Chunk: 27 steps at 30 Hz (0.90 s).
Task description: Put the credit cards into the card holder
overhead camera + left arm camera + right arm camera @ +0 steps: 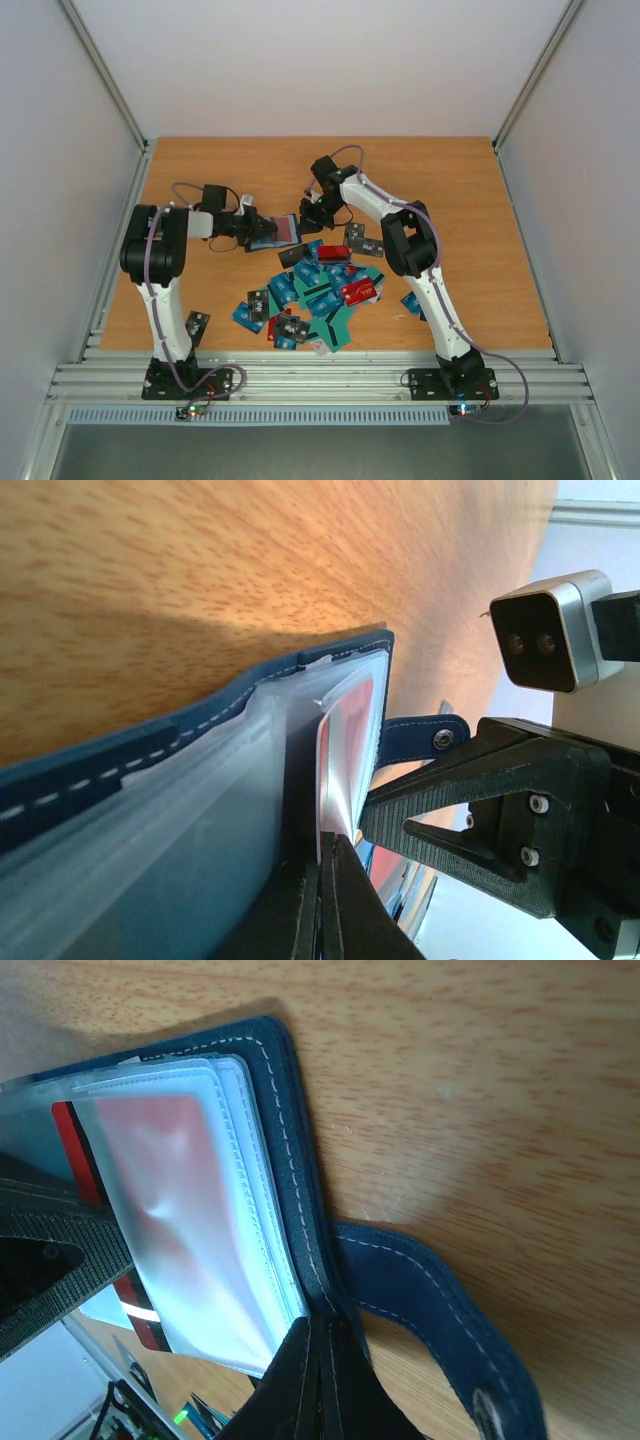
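The navy card holder (283, 232) lies open on the wooden table between my two grippers, its clear sleeves fanned out. My left gripper (252, 228) comes from the left. Its jaws (333, 852) are shut on the edge of a red credit card (350, 740) that sits partly inside a clear sleeve. My right gripper (312, 215) is shut (325, 1328) on the stitched edge of the card holder's cover (290, 1160), beside its snap strap (430, 1290). The red card (68, 1150) shows through the sleeve. Many more credit cards (320, 290) lie in a pile nearer the arms.
A single dark card (197, 324) lies near the left arm's base. The aluminium frame rail (300, 375) runs along the near edge and white walls enclose the table. The right arm's wrist camera (550, 630) hangs close to my left gripper.
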### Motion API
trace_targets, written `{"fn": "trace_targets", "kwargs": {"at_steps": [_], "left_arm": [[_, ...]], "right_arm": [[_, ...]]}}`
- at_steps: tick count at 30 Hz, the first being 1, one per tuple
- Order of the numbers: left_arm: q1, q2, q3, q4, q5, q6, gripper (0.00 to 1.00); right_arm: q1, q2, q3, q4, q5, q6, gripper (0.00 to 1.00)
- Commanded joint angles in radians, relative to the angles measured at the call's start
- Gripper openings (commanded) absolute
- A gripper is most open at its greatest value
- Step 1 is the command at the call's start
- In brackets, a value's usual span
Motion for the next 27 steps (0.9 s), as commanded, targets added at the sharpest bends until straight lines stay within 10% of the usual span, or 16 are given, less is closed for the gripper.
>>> {"fn": "trace_targets", "kwargs": {"at_steps": [1,21,27], "left_arm": [[-0.024,0.036,0.001,0.044,-0.019,-0.046,0.02],[-0.027,-0.116,0.103,-0.409,-0.166,0.171,0.79],[-0.029,-0.136,0.156,-0.542,-0.226,0.232,0.82]], "right_arm": [[0.008,0.045,0.024,-0.014,0.010,0.005,0.01],[0.008,-0.010,0.042,-0.028,0.049,-0.016,0.01],[0.008,-0.010,0.047,-0.016,0.034,-0.007,0.01]]}}
